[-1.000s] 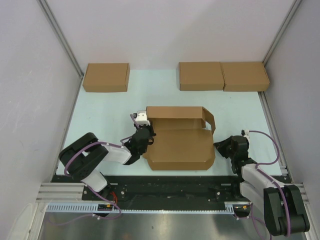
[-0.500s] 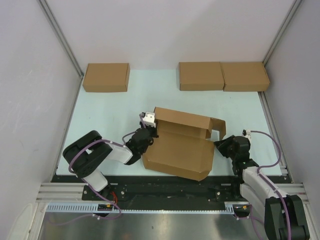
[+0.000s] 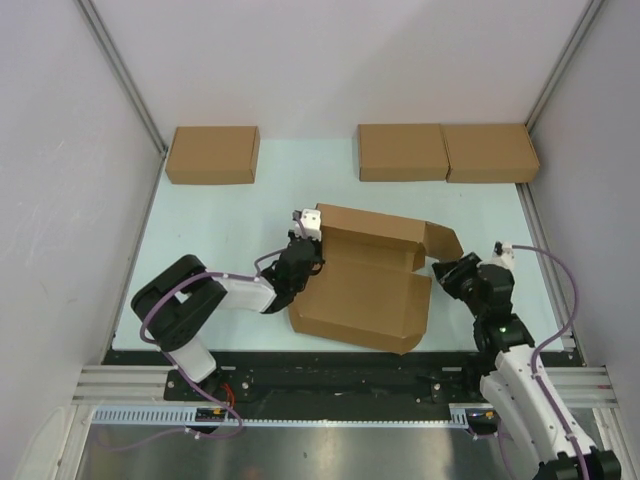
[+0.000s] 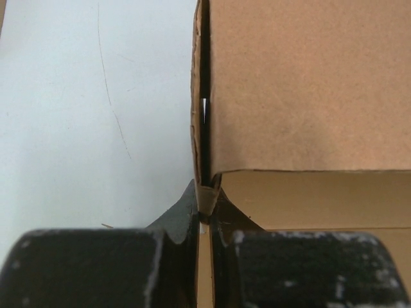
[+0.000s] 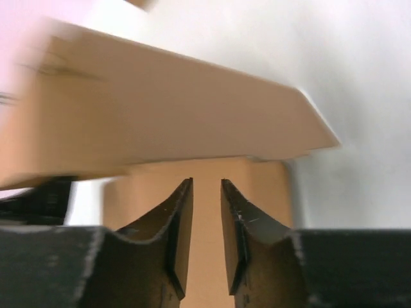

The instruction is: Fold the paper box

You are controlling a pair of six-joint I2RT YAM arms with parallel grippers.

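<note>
Cardboard of plain matte brown made up the paper box [image 3: 360, 295], a shallow, half-folded mailer lying skewed near the middle of the smooth pale table's [image 3: 200, 240] near edge. Its back wall stood raised, and a side flap with a clipped corner stuck out to the right. The left pincer [image 4: 207, 206] was clamped on the thin corrugated left wall. The right pincer [image 5: 207, 192] stood slightly parted beside that flap, gripping nothing.
</note>
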